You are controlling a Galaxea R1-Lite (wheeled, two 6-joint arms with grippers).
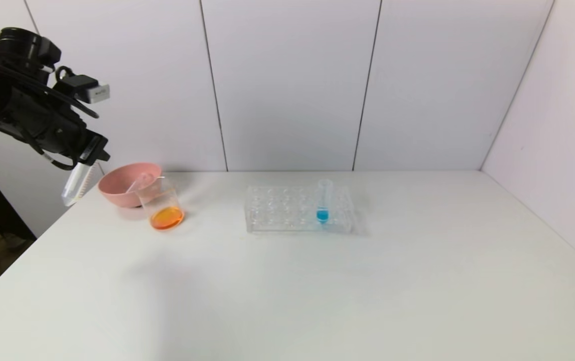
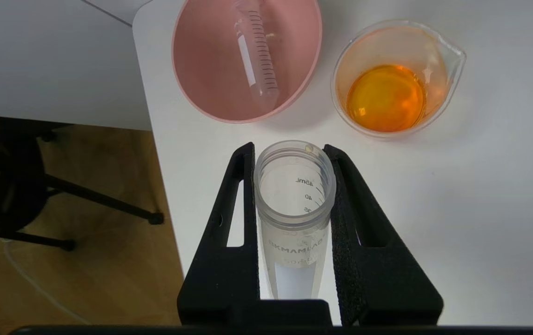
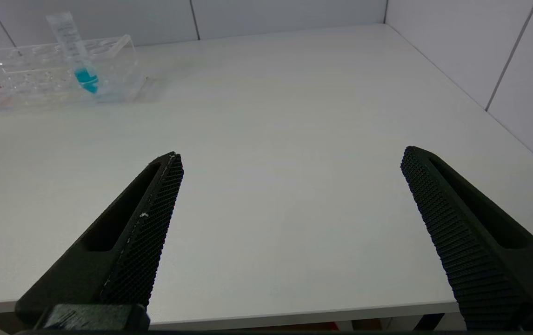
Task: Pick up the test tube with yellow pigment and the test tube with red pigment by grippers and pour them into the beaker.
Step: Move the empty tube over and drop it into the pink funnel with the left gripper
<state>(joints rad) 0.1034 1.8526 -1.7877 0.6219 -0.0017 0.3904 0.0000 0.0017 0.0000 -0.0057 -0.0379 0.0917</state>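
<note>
White table [image 1: 317, 291], pale panelled walls [image 1: 287, 80], wooden floor [image 2: 85, 260].

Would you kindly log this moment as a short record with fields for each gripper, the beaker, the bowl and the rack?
left gripper: raised near the table's left edge, fingers shut on an empty tube, mouth tilted upward
right gripper: fingers wide open above bare table
beaker: orange liquid inside, beside pink bowl
pink bowl: one empty tube lying in it
rack: holds one upright tube with blue liquid
</note>
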